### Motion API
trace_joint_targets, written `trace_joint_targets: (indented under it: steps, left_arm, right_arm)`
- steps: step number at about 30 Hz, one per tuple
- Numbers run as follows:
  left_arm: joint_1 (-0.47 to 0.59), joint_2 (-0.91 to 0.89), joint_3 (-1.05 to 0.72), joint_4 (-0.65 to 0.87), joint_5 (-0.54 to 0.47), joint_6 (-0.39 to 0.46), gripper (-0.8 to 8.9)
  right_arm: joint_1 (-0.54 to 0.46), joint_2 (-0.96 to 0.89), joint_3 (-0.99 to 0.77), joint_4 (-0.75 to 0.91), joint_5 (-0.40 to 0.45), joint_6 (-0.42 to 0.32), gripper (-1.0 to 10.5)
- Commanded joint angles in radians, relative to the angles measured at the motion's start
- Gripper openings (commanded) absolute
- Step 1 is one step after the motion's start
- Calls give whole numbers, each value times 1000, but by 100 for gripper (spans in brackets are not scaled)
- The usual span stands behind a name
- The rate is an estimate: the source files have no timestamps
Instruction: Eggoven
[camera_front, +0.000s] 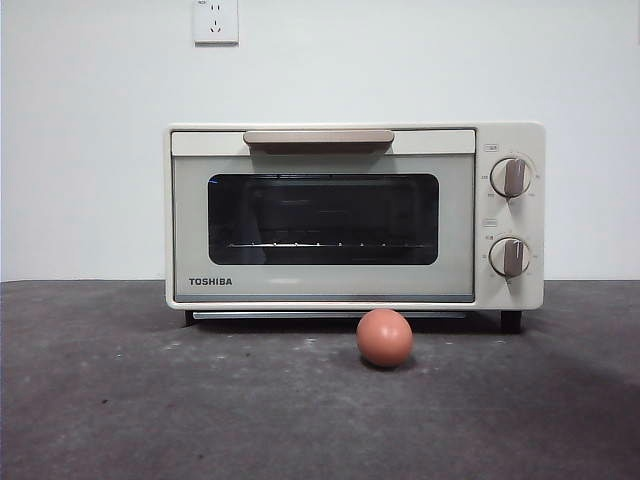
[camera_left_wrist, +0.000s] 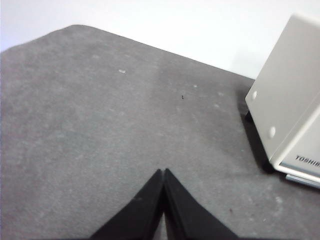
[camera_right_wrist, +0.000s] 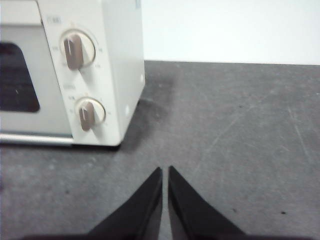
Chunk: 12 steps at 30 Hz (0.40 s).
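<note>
A cream Toshiba toaster oven (camera_front: 355, 215) stands at the back of the dark table, its door closed, with a beige handle (camera_front: 318, 137) along the top and two knobs (camera_front: 510, 177) on its right panel. A small reddish-brown egg (camera_front: 385, 337) lies on the table just in front of the oven door, right of centre. My left gripper (camera_left_wrist: 163, 172) hovers shut over bare table to the left of the oven (camera_left_wrist: 292, 95). My right gripper (camera_right_wrist: 165, 171) is shut over the table right of the oven's knob side (camera_right_wrist: 87, 70). Neither gripper shows in the front view, and neither wrist view shows the egg.
A grey felt-like mat (camera_front: 150, 400) covers the table. A white wall with a power socket (camera_front: 215, 20) rises behind the oven.
</note>
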Motion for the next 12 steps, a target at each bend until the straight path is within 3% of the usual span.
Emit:
trace_joint_targets:
  steps: [1,4,9,12]
  left_arm:
    - [3,-2,-23,-4,-2,-92,7]
    - [3,-2,-20,-5,40,-132,7]
    - [3,-1,34,-16,200,-208,7]
    - [3,7,94,-55,247,-244,7]
  right_arm:
    - [0,-1,-4,13,-4,93,5]
    - [0,-1,-4,10,-5,114,5]
    - [1,-1,37,-20,-21,242,5]
    - [1,0,97,-53,-30,274,5]
